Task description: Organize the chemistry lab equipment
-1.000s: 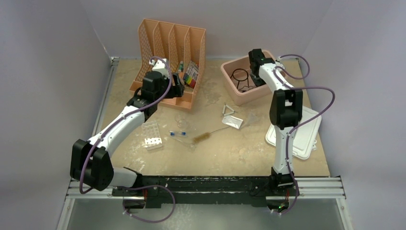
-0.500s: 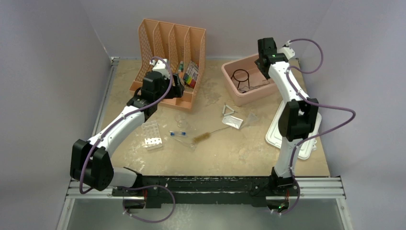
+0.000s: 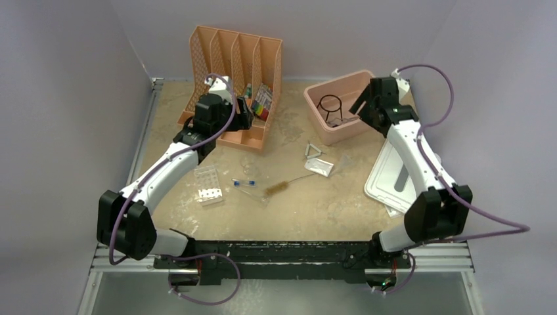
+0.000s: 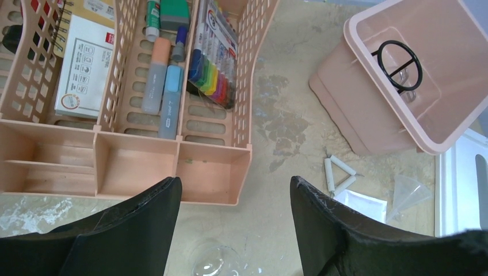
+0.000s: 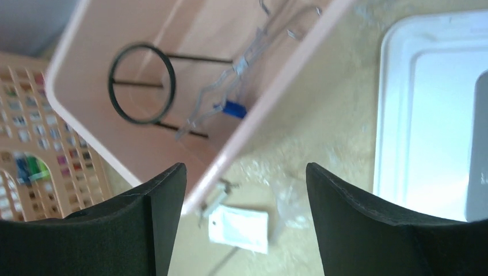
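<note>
The black wire ring (image 3: 330, 104) and the metal tongs (image 3: 341, 120) lie in the pink tub (image 3: 314, 108). The right wrist view shows the ring (image 5: 144, 83), the tongs (image 5: 230, 86) and a blue-capped tube (image 5: 233, 109) inside it. My right gripper (image 3: 363, 105) is open and empty over the tub's right rim. My left gripper (image 3: 244, 118) is open and empty at the front of the peach organizer (image 3: 230, 56). On the table lie the wire triangle (image 3: 314, 151), clear funnel (image 3: 346, 161), bristle brush (image 3: 279, 188), blue-capped tubes (image 3: 244, 184) and white tube rack (image 3: 208, 184).
The tub's white lid (image 3: 401, 177) lies at the right table edge. A white packet (image 3: 318, 167) lies below the triangle. A clear glass dish (image 4: 208, 261) sits under my left gripper. The organizer holds markers and pens (image 4: 210, 75).
My right arm has swung right and lowered its elbow over the lid; its gripper has moved from over the tub's inside to its right rim. The left arm has barely moved.
</note>
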`<state>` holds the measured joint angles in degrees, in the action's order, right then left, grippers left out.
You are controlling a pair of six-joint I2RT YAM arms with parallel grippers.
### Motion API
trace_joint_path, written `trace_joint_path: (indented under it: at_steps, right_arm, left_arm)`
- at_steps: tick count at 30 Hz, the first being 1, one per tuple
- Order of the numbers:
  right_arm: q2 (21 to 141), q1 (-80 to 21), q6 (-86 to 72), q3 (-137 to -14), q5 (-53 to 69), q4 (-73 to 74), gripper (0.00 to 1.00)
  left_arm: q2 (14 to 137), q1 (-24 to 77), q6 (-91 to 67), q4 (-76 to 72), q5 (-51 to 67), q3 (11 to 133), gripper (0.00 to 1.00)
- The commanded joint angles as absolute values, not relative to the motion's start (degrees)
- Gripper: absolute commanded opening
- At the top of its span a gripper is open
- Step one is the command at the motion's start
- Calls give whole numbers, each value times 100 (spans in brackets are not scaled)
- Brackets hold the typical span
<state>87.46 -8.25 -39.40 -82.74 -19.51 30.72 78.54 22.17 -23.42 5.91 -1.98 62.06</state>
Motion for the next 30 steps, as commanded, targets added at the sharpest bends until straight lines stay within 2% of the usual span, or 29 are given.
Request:
trace_joint_path:
  at_steps: [1,8,13,19,30]
  right_arm:
    - [8065,-829,-3672,-7283,-1260,2675,78]
    - [7904,-969,-4329,-6062,-681,2263,71]
    - [8116,-1324,-4757,-5695,-792,2058,71]
    - [8244,-1463,-5995,-5023,-1324,1785,63]
    - [8875,-1504,-6478,-5100,-1734,1777,55]
  left_arm:
    - [7969,2182,-2432,446,-231,6599,68]
    - [8131,2180,-2568,332,-306,6715,68]
    - [8191,2180,-2626,353,-268,6775,68]
    - [8177,2180,-2622,398,-432,6825,68]
    - [8001,2180,-2597,465,-398,6692,68]
